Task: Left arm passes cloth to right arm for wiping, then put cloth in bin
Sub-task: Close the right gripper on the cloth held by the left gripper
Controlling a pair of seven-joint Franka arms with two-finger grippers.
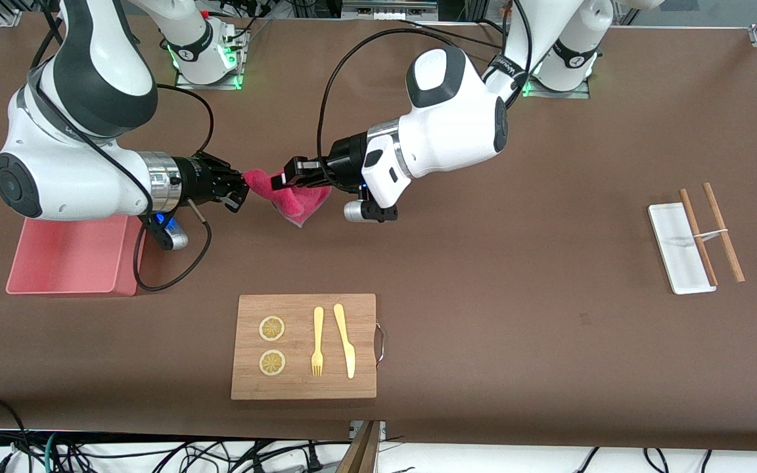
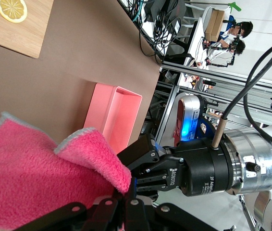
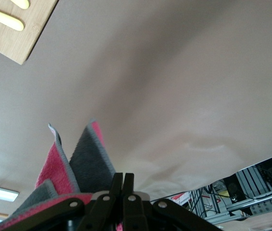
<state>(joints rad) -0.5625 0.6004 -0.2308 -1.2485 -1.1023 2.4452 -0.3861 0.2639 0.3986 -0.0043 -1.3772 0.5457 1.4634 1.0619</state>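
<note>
A brown matte table (image 1: 549, 164) spans the scene, with aluminium framing and loose cables along its edges. Above its middle, the left end effector (image 1: 290, 172) and the right end effector (image 1: 242, 187) meet tip to tip, each closed on the cloth (image 1: 293, 200); both pinch this fuzzy magenta fabric, whose grey-edged folds hang below the right end effector, clear of the surface. The left arm reaches over the bin (image 1: 69, 263), a salmon-pink straight-walled plastic tub just beside the left end effector, at the left arm's end of the table. Nearer the front camera than both end effectors lies a wooden board (image 1: 304, 381) with a metal handle, bearing two lemon slices (image 1: 272, 345), a yellow fork (image 1: 317, 341) and a yellow knife (image 1: 344, 338). Well apart from the left end effector, toward the right arm's end, a flat white tray (image 1: 671, 246) carries a pair of brown chopsticks (image 1: 723, 233). Bare tabletop separates these groups.
</note>
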